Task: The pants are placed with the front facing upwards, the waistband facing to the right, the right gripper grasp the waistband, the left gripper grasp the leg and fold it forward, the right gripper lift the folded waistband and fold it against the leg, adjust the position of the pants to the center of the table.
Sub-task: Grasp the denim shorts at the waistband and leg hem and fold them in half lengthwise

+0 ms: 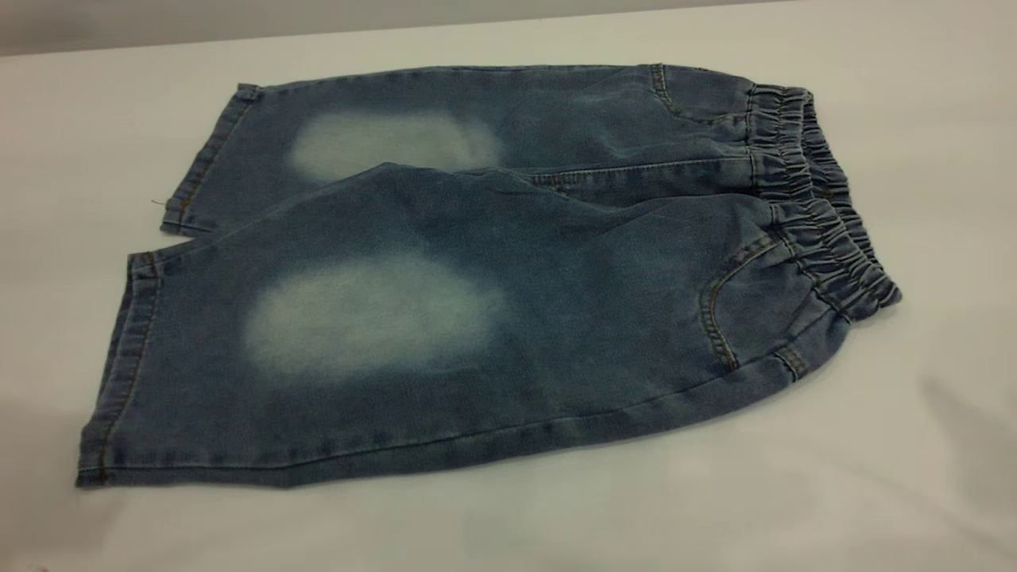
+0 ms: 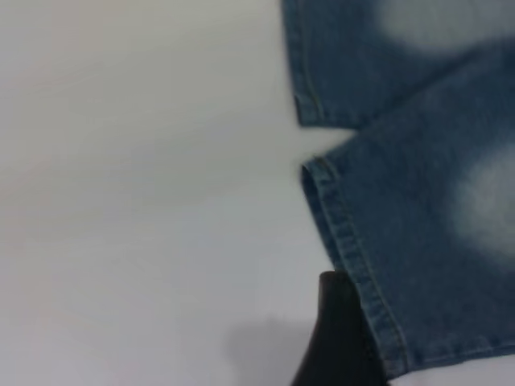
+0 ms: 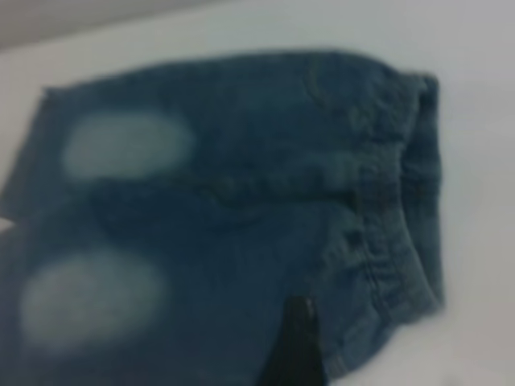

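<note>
Lying flat and unfolded across the middle of the exterior view, the pants (image 1: 493, 278) spread over the white table (image 1: 914, 445) with the gathered elastic waistband (image 1: 826, 206) at the right of the frame and both leg hems at the left. The front faces up: two curved front pockets with tan stitching show near the waistband, and a pale faded oval patch sits on each leg. The nearer leg, lower in the frame, overlaps the edge of the farther leg along the middle seam, and its hem reaches toward the lower left corner. No arm shows in the exterior view. In the left wrist view a dark fingertip of the left gripper (image 2: 342, 338) rises from the bottom edge, just beside the stitched hem of one leg; only this one tip is visible, so whether the claw is spread or closed cannot be told. In the right wrist view a dark fingertip of the right gripper (image 3: 296, 346) shows at the bottom edge of the frame, in front of the denim near the waistband; here too a single tip shows and its state cannot be told.
</note>
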